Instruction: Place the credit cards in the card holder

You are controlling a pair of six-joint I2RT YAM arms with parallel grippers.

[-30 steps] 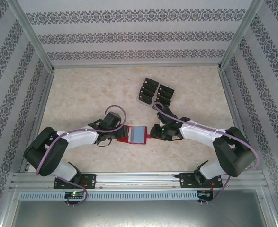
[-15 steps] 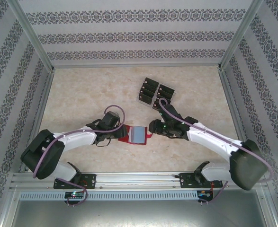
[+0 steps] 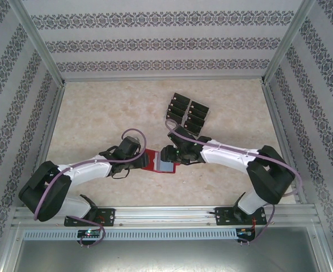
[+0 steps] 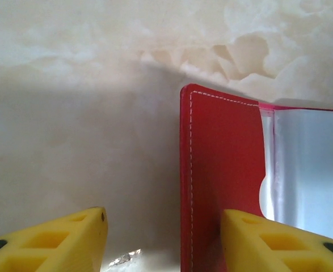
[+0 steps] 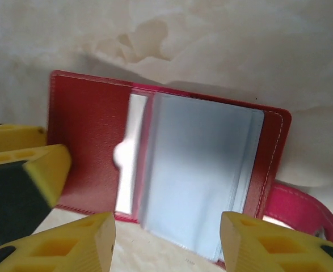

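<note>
Grained, stitched red card holder (image 5: pixel 87 141), glossy plastic sleeves (image 5: pixel 200 170); smooth marbled table (image 4: pixel 70 85).

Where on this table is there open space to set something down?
Bare table left of the black cards, out to the left wall; another patch right of them. Crowded mid-table, where the left end effector and right end effector meet over the red wallet.
</note>
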